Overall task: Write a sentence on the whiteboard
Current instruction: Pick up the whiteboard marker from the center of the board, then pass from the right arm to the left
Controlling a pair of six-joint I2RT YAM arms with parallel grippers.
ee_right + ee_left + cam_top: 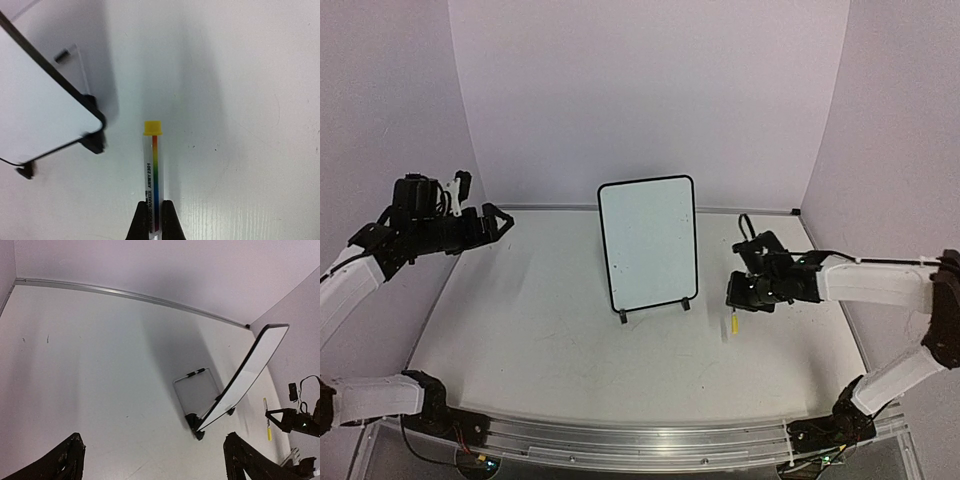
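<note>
One whiteboard (648,243), standing on two black feet (623,317). One marker (149,175), fitted with one yellow cap (153,128) and bearing one rainbow stripe (155,170). One table (540,340) beneath them all, enclosed by three pale walls (650,90). Two arms (360,270) of mine, one at each side, each ending in one gripper: my left gripper (502,220) and my right gripper (154,212), two in total. Each gripper carries two fingers (140,222), so I count four fingers altogether.
</note>
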